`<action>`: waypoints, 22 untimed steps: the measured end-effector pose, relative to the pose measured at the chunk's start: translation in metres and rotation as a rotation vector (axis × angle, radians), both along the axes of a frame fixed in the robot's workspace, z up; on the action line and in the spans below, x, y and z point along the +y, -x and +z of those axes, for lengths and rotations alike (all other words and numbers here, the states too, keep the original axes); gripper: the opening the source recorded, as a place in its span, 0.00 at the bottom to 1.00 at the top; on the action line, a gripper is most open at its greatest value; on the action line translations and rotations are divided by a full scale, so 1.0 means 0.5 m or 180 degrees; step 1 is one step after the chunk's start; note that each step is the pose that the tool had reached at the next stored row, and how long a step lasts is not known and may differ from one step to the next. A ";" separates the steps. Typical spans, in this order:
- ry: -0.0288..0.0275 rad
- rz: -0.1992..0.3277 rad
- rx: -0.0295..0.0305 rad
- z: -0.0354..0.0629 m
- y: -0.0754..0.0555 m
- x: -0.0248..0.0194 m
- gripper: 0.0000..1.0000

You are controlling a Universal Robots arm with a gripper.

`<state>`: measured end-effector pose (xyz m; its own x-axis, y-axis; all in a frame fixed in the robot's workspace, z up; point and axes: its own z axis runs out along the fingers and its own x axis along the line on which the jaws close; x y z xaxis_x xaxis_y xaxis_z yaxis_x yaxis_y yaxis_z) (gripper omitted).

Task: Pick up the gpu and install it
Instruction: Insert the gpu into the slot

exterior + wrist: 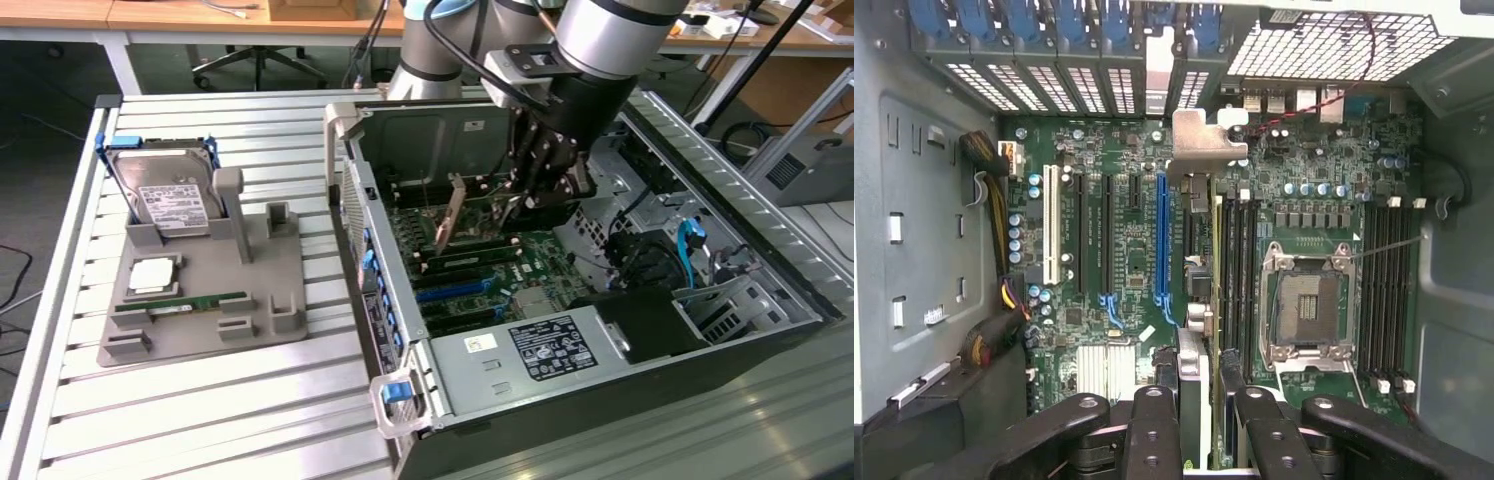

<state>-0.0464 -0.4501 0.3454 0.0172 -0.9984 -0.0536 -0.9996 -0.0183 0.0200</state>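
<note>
GPU: you see the gpu (455, 215) standing on edge inside the open computer case (747, 330), over the motherboard (527, 262); in the wrist view its silver end bracket (1206, 135) points at the rear slot openings and its thin board edge (1215, 300) runs back between the tool's fingers.

Tool: your tool (1207, 425) is part closed, its dark fingers (1154, 430) on either side of the card; it appears to have hold of the gpu by its upper edge.

Seating: you cannot tell from either view whether the card's lower edge has entered a slot.

Neighbours: the blue expansion slot (1162, 235) lies just beside the card on one side, the memory slots (1244, 265) just beside it on the other, the CPU socket (1306, 305) beyond those.

Tabletop: at the exterior view's left, a grey holder (200, 300) carries a hard drive (167, 195) and a RAM stick (180, 302), well apart from the case.

Risk, alignment: a card tilted or offset from its slot would likely bind or bear on the memory slots.

Risk, bracket: the bracket could catch on the rear frame if it sits off the opening.

Risk, grip: a narrow hold on a thin edge may let the card pivot under pressing force.
</note>
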 end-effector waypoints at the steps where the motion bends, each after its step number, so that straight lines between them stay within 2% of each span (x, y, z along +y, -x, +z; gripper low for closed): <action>1: 0.0000 0.0000 0.0000 0.000 0.000 -0.0002 0.27; 22: 0.0000 0.0000 0.0000 -0.011 0.006 -0.0046 0.27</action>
<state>-0.0492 -0.4524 0.3398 0.0172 -0.9984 -0.0537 -0.9996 -0.0183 0.0200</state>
